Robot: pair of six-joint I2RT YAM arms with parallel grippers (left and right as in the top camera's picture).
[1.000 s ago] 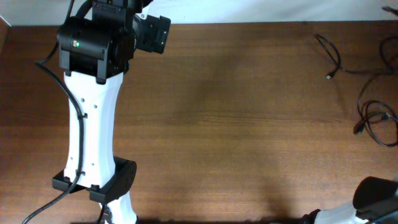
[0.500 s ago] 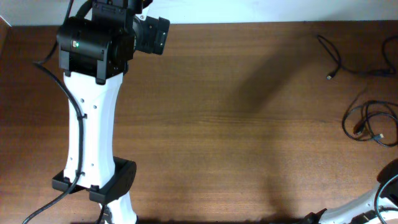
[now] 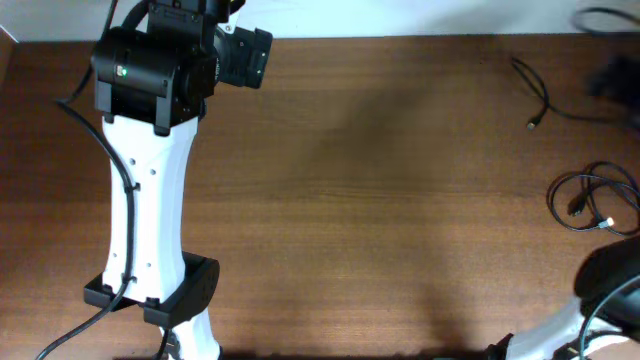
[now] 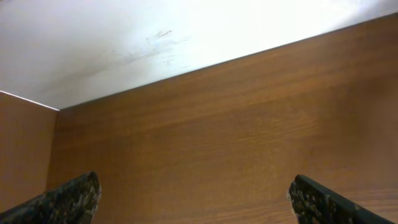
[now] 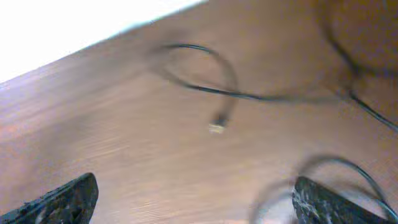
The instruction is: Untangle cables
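Observation:
Thin black cables lie at the table's right end. One cable (image 3: pixel 540 95) curves down to a small metallic plug (image 3: pixel 531 125). A second cable (image 3: pixel 590 200) lies in loose loops with a white-tipped plug. In the blurred right wrist view, my right gripper (image 5: pixel 193 202) stands open above the wood with nothing between its fingers. Ahead of it lie a looped cable (image 5: pixel 205 68), its plug (image 5: pixel 216 127), and another loop (image 5: pixel 329 168) by the right finger. My left gripper (image 4: pixel 196 205) is open over bare wood near the far left corner, far from the cables.
The left arm (image 3: pixel 150 170) stands white and upright along the table's left side. Part of the right arm (image 3: pixel 610 290) shows at the bottom right corner. A dark blurred shape (image 3: pixel 608 80) hangs over the top right. The table's back edge meets a white wall (image 4: pixel 155 37).
The right gripper has gone from shut to open. The looped cable has shifted left and spread out. The right arm has moved at the bottom right. The left arm is still.

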